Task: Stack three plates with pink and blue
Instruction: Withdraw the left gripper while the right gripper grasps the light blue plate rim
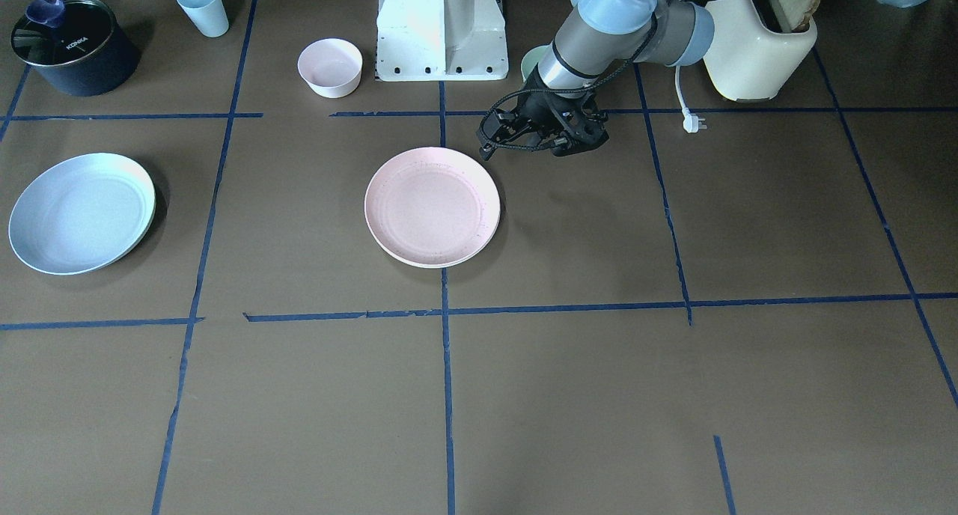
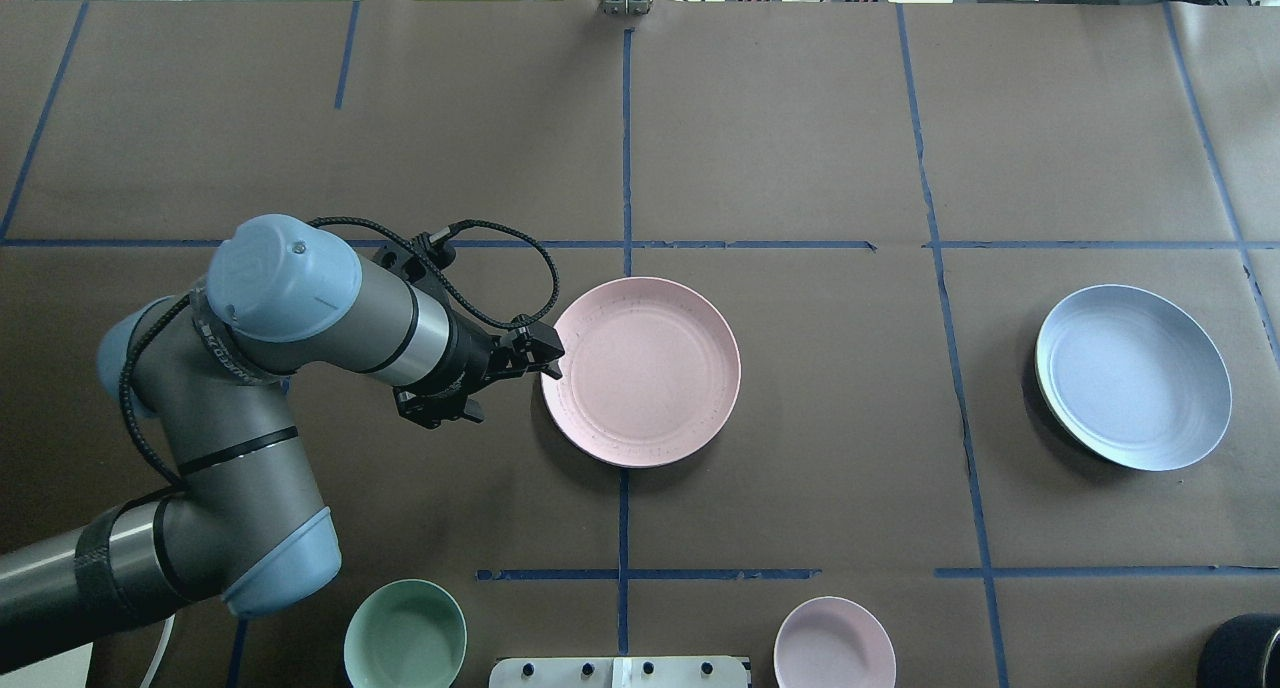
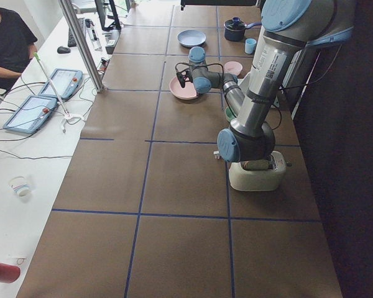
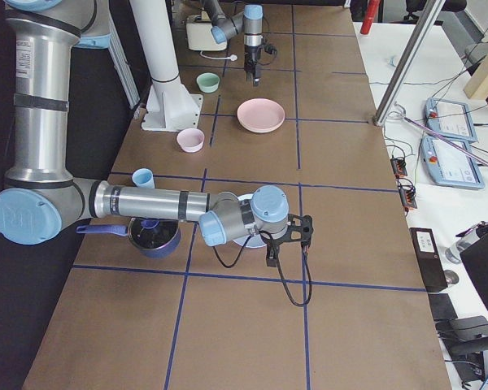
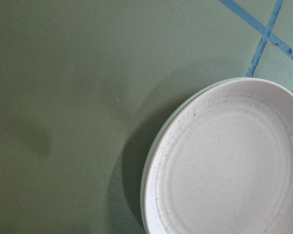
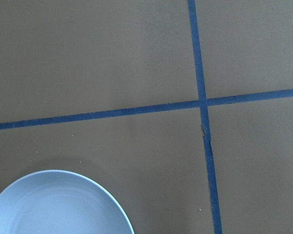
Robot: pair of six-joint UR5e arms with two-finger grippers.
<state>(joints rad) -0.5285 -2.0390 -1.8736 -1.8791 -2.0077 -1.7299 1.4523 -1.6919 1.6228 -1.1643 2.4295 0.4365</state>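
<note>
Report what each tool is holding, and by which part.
Nothing is held. The left tool hangs open beside the pink plate, clear of its rim; the right tool near the blue plate shows nothing in it.

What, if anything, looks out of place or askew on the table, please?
Nothing is spilled or damaged. The pink plate sits slightly off-centre on a paler plate, whose rim peeks out along one side.
</note>
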